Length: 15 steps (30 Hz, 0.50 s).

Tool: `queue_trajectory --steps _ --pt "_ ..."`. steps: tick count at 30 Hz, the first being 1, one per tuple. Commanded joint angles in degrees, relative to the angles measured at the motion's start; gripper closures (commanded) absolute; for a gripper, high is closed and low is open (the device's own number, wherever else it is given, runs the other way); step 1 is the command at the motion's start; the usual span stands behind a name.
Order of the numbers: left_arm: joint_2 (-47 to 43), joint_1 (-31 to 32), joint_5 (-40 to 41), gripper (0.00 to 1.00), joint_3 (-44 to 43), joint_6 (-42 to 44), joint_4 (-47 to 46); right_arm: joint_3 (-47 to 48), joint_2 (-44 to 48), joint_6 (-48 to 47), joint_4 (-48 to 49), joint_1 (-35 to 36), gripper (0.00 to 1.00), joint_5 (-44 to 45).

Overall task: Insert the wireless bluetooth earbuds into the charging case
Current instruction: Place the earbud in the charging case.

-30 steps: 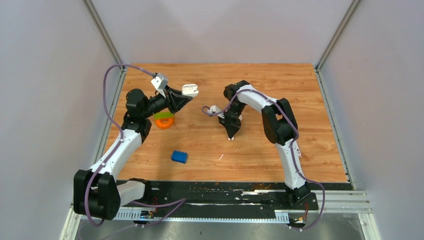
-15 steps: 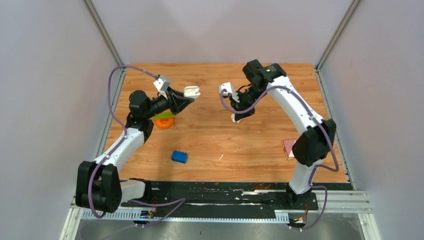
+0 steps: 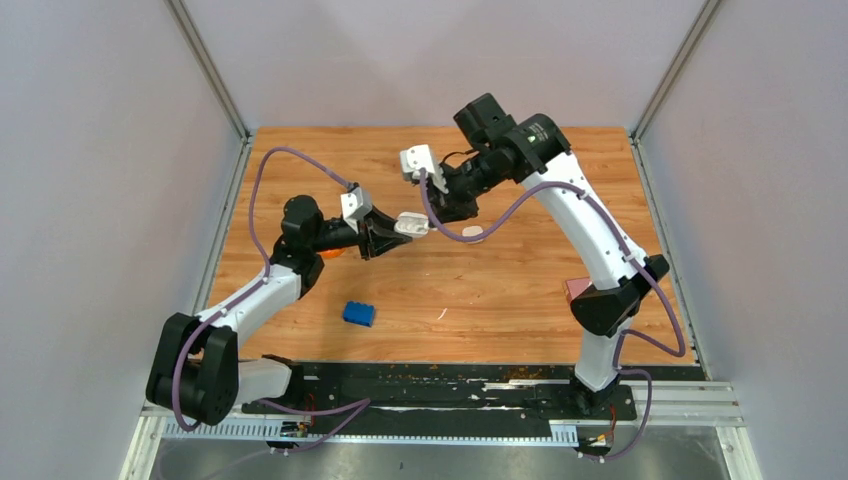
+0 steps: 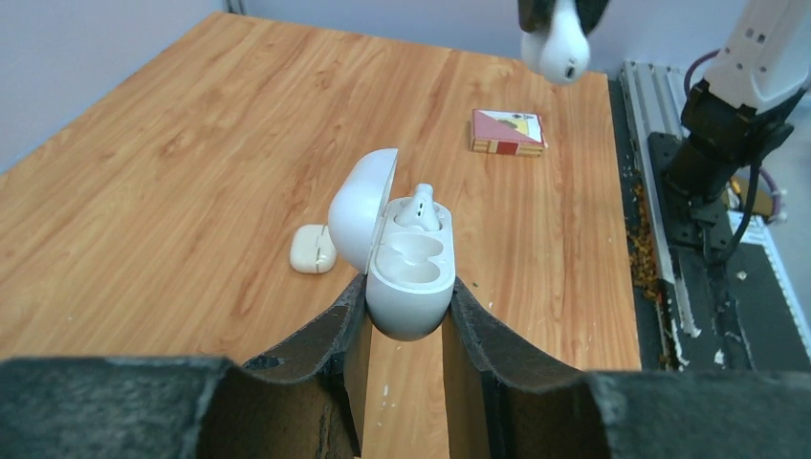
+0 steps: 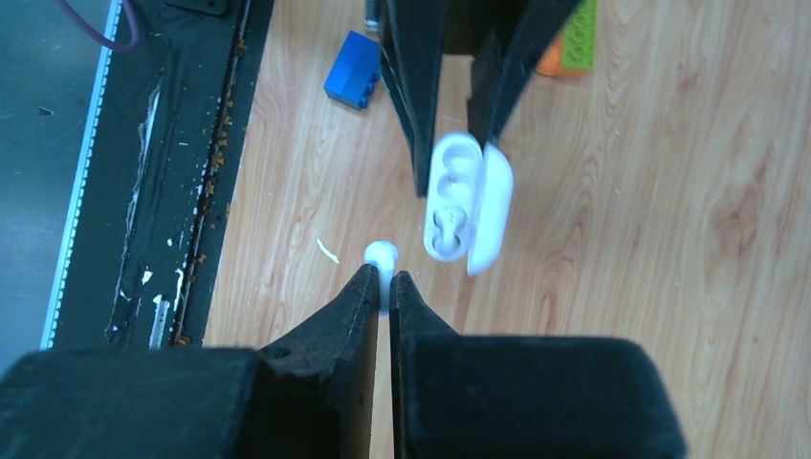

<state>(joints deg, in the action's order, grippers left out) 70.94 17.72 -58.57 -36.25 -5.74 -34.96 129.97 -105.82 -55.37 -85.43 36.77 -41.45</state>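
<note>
Being pinched by the right claw [image 5: 384,284], an earbud [image 5: 381,254] is to be lowered into the open case [image 4: 413,260] clamped in the left claw [image 4: 406,304].

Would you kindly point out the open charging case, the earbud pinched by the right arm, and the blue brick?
charging case [image 4: 411,292], left wrist view, front of its base.
earbud [image 5: 381,256], right wrist view, its rounded head.
blue brick [image 3: 359,314], top external view, its upper face.
</note>
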Motion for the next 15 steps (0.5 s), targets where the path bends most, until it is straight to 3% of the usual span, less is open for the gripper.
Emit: queue_trajectory --steps 1,6,15 --pt "1.15 0.68 -2.91 1.00 -3.08 10.81 2.31 3.35 -1.34 0.85 -2.22 2.35 1.00 2.78" --pt "2.40 1.33 -4.08 1.00 -6.23 17.36 7.30 3.40 -2.11 0.43 -1.86 3.33 1.00 4.64" --pt "2.88 1.97 -5.53 1.00 -8.31 16.92 8.93 -0.97 -0.47 2.96 5.66 4.60 1.00 7.10"
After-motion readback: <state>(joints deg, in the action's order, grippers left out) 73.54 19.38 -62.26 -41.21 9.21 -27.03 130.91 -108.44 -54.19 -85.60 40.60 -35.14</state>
